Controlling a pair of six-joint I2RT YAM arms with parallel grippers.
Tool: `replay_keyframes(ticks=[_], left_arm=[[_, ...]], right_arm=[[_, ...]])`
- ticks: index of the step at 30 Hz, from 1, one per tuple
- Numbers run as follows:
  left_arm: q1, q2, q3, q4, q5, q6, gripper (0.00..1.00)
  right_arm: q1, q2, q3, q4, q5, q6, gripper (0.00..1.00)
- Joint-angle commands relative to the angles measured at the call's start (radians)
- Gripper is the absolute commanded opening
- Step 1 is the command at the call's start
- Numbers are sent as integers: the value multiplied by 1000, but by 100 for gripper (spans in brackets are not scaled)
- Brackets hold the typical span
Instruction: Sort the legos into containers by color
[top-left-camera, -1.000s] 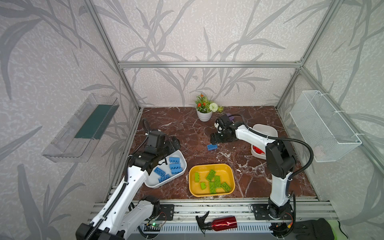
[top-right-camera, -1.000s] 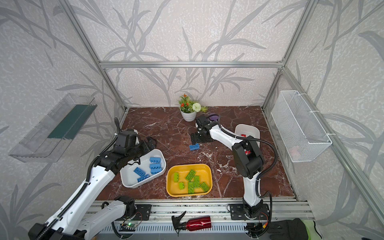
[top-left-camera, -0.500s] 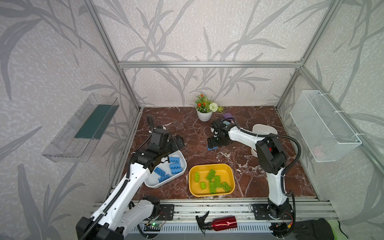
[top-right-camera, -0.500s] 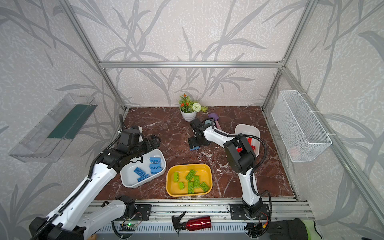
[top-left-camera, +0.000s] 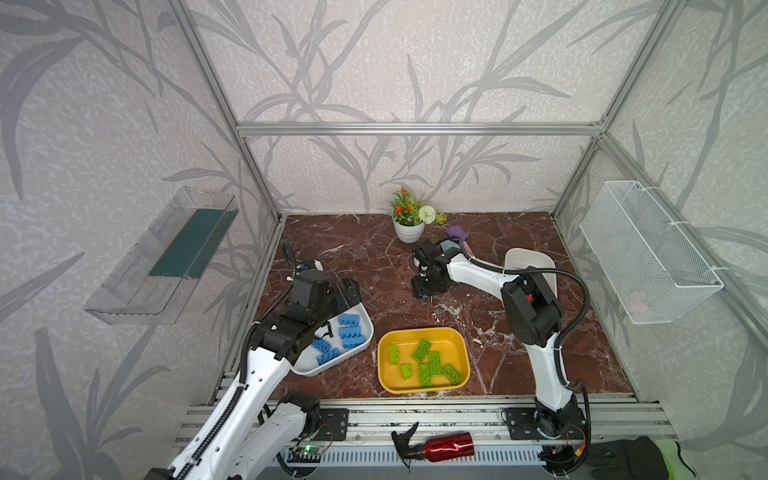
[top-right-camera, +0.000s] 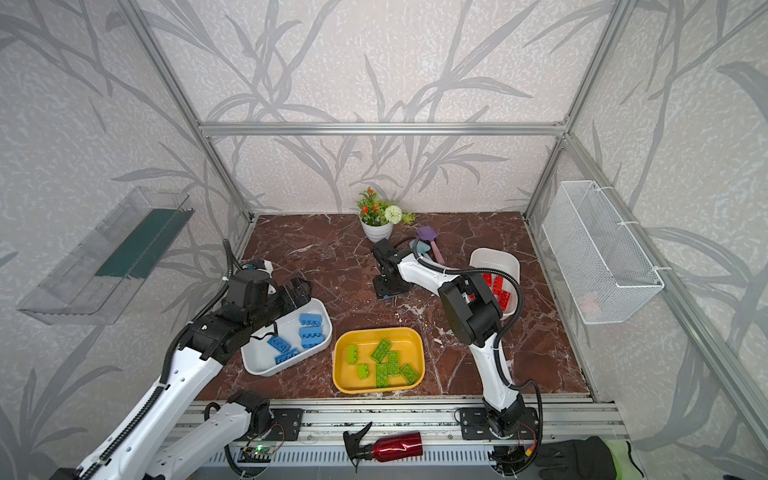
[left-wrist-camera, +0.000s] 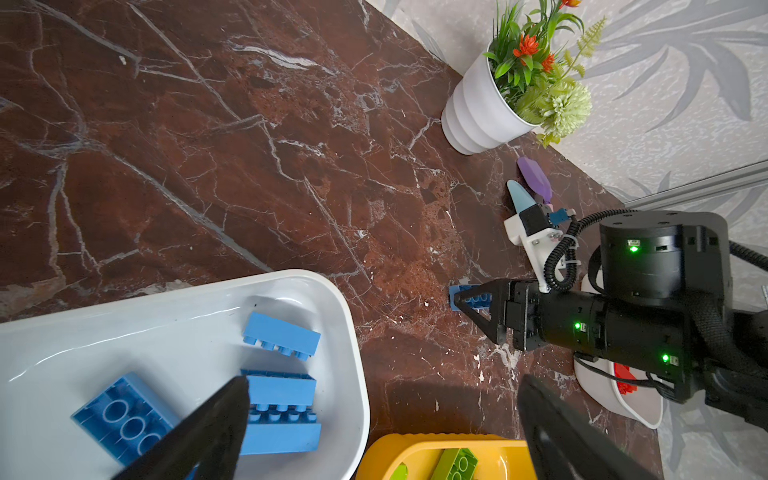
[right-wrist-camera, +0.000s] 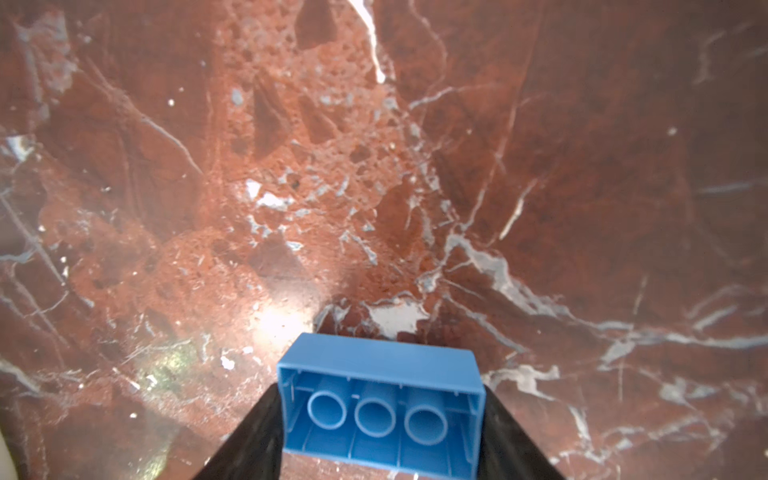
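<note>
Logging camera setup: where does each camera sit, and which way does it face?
Both top views: high in front, looking down on the marble table; left arm and right arm show.
Left wrist: on its arm, facing the flower pot; open left end effector shows.
Right wrist: on its arm, facing down; right end effector clamps a blue brick.
Shared: left wrist also shows that brick.

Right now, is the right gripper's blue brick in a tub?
Out: the blue brick is between the right gripper fingers, over bare table.
</note>
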Motion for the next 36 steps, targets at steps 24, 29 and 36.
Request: replay_keyframes(ticks=[24, 29, 36], left_arm=[[3, -420, -66, -322, -131, -183, 99], [3, -486, -62, -383, -152, -201, 99], [3, -549, -52, -439, -164, -225, 99]], right_arm=[[268, -38, 256, 13, -387, -39, 42], [316, -3, 273, 44, -391, -42, 42], [343, 60, 301, 44, -393, -31, 48]])
